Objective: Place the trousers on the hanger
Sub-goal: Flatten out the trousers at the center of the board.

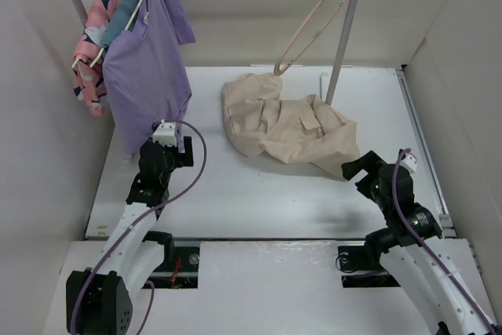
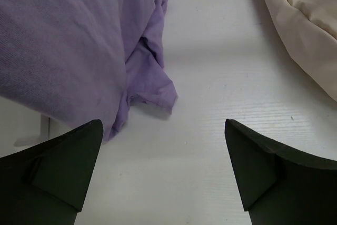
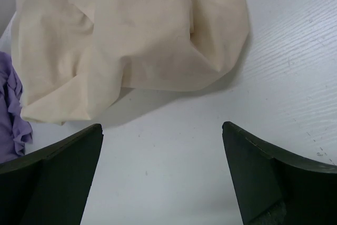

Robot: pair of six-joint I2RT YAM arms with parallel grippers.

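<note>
The beige trousers (image 1: 282, 121) lie crumpled on the white table, right of centre; they also show in the right wrist view (image 3: 131, 35) and at the top right of the left wrist view (image 2: 310, 19). The pale pink hanger (image 1: 314, 25) hangs by its hook from the rail at the back right, above the trousers' far edge. My left gripper (image 1: 169, 140) is open and empty, next to the purple shirt's hem (image 2: 79, 40). My right gripper (image 1: 359, 169) is open and empty, just short of the trousers' near right edge.
A purple shirt (image 1: 145, 60) and a pink patterned garment (image 1: 94, 37) hang on wooden hangers at the rail's left end. The rail's right post (image 1: 345, 33) stands behind the trousers. Beige walls enclose the table (image 1: 259, 194) on three sides.
</note>
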